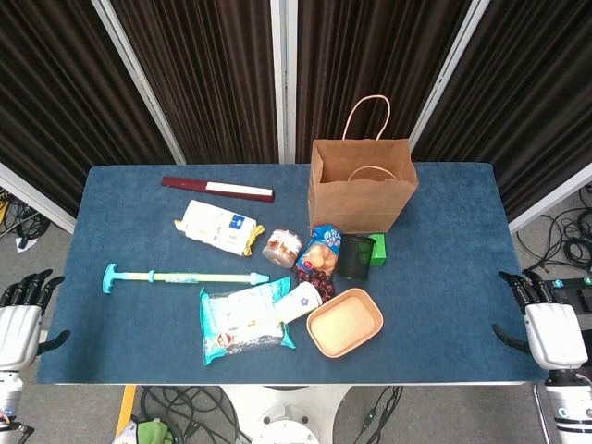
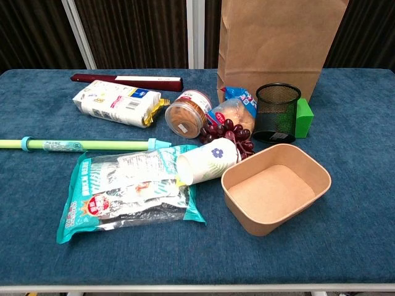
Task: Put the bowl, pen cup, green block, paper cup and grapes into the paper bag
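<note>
Both arms sit off the near corners of the blue desk [image 1: 444, 277]. The left hand [image 1: 20, 319] hangs beside the near left edge, fingers spread apart, nothing in it. The right hand [image 1: 546, 324] mirrors it at the near right edge, fingers apart and holding nothing.

At the far middle of the desk the paper bag [image 1: 363, 185] stands upright, mouth open, handles up. Just in front of it the black mesh pen cup [image 2: 276, 112] stands upright, and the green block [image 2: 303, 117] sits touching its right side, close against the foot of the bag. The grapes [image 2: 229, 134] lie in a dark red bunch to the left of the pen cup. The paper cup [image 2: 207, 163] lies on its side right in front of the grapes, mouth pointing left, its rim over the edge of a teal snack packet [image 2: 123, 200]. The bowl [image 2: 276, 187], tan and squarish, sits upright near the front edge, just right of the paper cup.

Around them: a round clear jar [image 2: 184, 114] tipped on its side, a blue snack bag [image 2: 237, 105] between jar and pen cup, a white packet with a yellow end [image 2: 114, 103], a long green and teal stick [image 2: 80, 145] lying across the left side, and a dark red flat box [image 2: 126, 79] at the back left.
</note>
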`<state>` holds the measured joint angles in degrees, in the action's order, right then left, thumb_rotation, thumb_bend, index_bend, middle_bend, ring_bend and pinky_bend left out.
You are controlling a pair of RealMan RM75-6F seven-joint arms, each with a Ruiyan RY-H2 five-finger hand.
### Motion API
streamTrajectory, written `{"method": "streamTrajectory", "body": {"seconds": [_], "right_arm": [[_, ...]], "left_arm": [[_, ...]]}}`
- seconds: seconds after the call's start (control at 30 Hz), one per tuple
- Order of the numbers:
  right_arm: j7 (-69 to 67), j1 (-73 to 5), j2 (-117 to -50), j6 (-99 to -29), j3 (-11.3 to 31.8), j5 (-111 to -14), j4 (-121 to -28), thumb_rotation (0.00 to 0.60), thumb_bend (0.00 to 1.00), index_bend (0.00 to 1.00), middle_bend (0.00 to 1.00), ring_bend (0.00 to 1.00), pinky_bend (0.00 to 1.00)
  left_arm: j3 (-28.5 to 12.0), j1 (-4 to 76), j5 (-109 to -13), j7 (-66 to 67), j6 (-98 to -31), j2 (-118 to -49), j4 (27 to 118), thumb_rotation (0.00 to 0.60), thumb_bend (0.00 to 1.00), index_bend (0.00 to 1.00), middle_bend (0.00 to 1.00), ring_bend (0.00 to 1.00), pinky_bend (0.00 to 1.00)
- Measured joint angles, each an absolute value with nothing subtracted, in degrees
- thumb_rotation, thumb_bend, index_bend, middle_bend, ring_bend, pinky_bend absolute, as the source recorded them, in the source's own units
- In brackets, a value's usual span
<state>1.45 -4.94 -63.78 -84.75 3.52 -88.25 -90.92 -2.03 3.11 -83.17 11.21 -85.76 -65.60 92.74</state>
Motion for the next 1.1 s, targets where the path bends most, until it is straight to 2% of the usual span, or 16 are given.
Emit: {"method": "streamTrajectory", "body": {"seconds": [0.4,0.6,0.83,1.1], "right_arm": [[-3.0,-5.7,-63.4,-86.2,2.7,-92.8,-89.8,0.600,0.08,0.21,0.26,0.10,0.25],[-4.1,-8.3,-63.4,-85.3,2.1,-97.8,-89.8,0.600,0.10,0.31,0.32,0.10,0.24],[-3.1,-15.5,-65.4,-76.4,0.7,-103.4,-89.8,0.600,0.11,0.42,0.36,0.10,0.23],[-0.9,-22.8,-72.7,-65.7,-0.7,-105.4,-86.9,0.600,0.11,0.43,0.36,0.10,0.23]], "left_arm": [[-2.0,2.8,-83.7,11.4,-86.7,-65.9,93.0,0.600,0.00,0.24,0.23,0.15,0.20],[-2.0,2.9,-84.0,11.3,-86.9,-66.0,93.2,0.600,0.00,0.24,0.23,0.15,0.20],[-1.8,2.6,-84.7,10.7,-87.3,-65.8,93.0,0.600,0.00,0.24,0.23,0.15,0.20],[-1.7,2.7,-85.0,9.5,-87.0,-65.7,92.2,0.600,0.00,0.24,0.23,0.15,0.20]]}}
